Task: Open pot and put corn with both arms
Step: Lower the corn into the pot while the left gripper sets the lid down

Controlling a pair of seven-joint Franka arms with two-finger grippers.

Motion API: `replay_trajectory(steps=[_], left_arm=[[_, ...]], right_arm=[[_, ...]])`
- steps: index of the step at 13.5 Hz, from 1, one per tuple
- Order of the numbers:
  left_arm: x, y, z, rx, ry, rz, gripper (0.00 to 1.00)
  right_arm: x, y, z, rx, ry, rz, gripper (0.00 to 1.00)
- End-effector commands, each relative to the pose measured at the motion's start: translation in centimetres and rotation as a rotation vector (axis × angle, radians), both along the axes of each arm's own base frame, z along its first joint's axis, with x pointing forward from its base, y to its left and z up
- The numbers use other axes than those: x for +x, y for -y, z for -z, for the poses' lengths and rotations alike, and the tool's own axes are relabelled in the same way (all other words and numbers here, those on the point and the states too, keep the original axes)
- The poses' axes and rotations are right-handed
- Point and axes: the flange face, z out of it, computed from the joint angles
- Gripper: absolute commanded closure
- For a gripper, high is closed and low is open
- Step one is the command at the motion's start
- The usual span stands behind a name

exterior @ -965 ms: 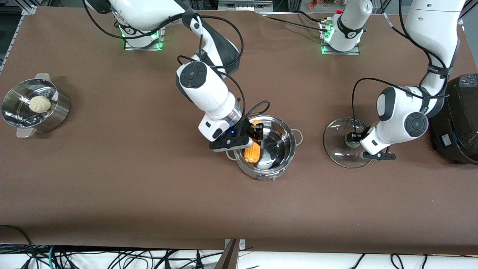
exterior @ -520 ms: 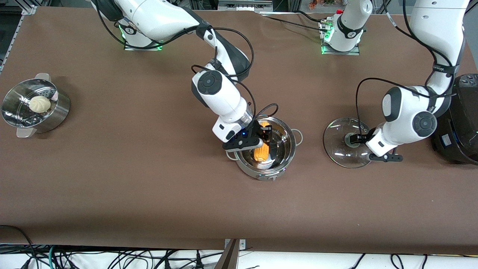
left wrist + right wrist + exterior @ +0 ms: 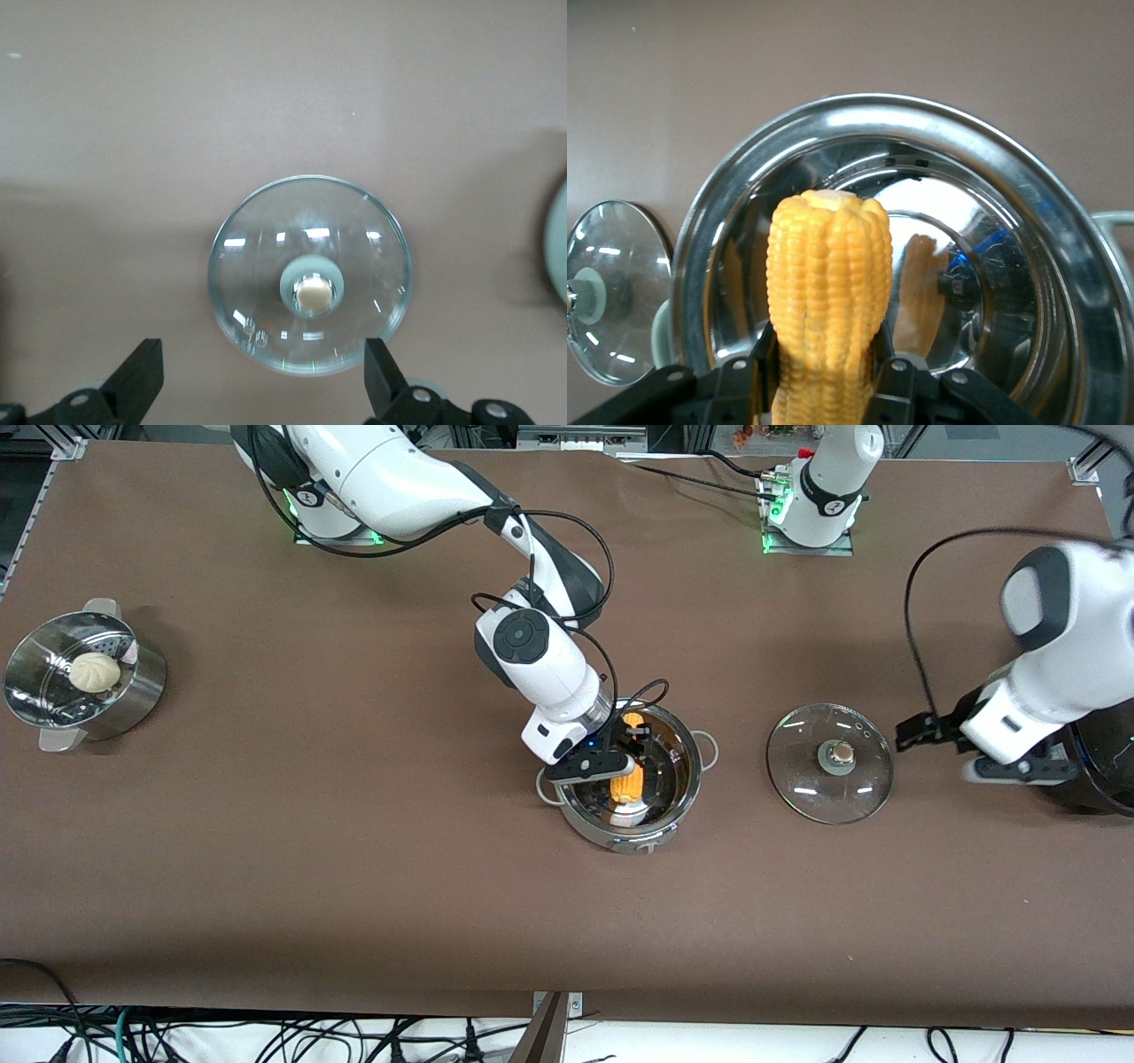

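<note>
The steel pot (image 3: 685, 793) stands open in the middle of the table. My right gripper (image 3: 631, 751) is shut on the yellow corn (image 3: 627, 785) and holds it over the pot's inside. In the right wrist view the corn (image 3: 828, 274) sits between the gripper's (image 3: 824, 370) fingers above the pot (image 3: 749, 181). The glass lid (image 3: 802, 775) lies flat on the table beside the pot, toward the left arm's end. My left gripper (image 3: 923, 732) is open and empty, raised between the lid and the black cooker. The left wrist view shows the lid (image 3: 257, 266) below the open gripper (image 3: 261, 359).
A black cooker (image 3: 1103, 775) stands at the left arm's end of the table, under the left arm. A steel steamer pot (image 3: 133, 695) with a pale bun (image 3: 95, 671) stands at the right arm's end. The lid also shows in the right wrist view (image 3: 616, 266).
My left gripper has let go of the lid's knob, risen and moved toward the cooker. My right gripper has lowered the corn toward the pot's inside.
</note>
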Motion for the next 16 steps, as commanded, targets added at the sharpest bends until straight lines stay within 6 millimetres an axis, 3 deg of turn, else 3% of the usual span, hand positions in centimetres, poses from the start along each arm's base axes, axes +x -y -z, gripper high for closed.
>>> replay_trajectory(steps=[1,2,3,4,6,9,12,13,16], left_arm=[[0.0,-2.2,-7.6,0.013,-0.019,-0.024,0.0],[-0.4,-2.3,-10.4,0.016,0.01,-0.031,0.0],[-1.0,-2.3,-12.3,0.025,0.025,-0.045,0.0],[-1.9,-2.2,-13.4,0.027,0.014,-0.061,0.0],[-3.0,-2.2,-15.0,0.029,0.018,-0.07,0.0],[-2.7,-2.3,-16.4,0.033,0.048,-0.072,0.0],[-2.4,-2.1,-16.5,0.035,0.053,-0.064,0.0],[-2.4,-2.2,-17.7,0.036,0.077,-0.065,0.0],[-2.6,-1.9,-18.7,0.031,0.083,-0.065,0.0]], right_arm=[[0.4,-0.5,0.5,0.015,0.012,0.011,0.55],[0.4,-0.5,0.5,0.016,0.012,0.012,0.43],[0.2,-0.7,0.6,0.012,0.008,0.01,0.18],[-0.4,-1.3,0.5,0.005,0.017,-0.005,0.0],[-0.5,-1.4,0.5,-0.038,0.058,-0.036,0.0],[-0.4,-0.7,-0.8,-0.077,0.04,-0.045,0.0],[1.2,3.8,-9.9,-0.15,0.012,-0.05,0.0],[2.0,6.7,-13.0,-0.176,-0.014,-0.033,0.0],[3.8,15.5,-17.7,-0.266,-0.129,-0.147,0.0]])
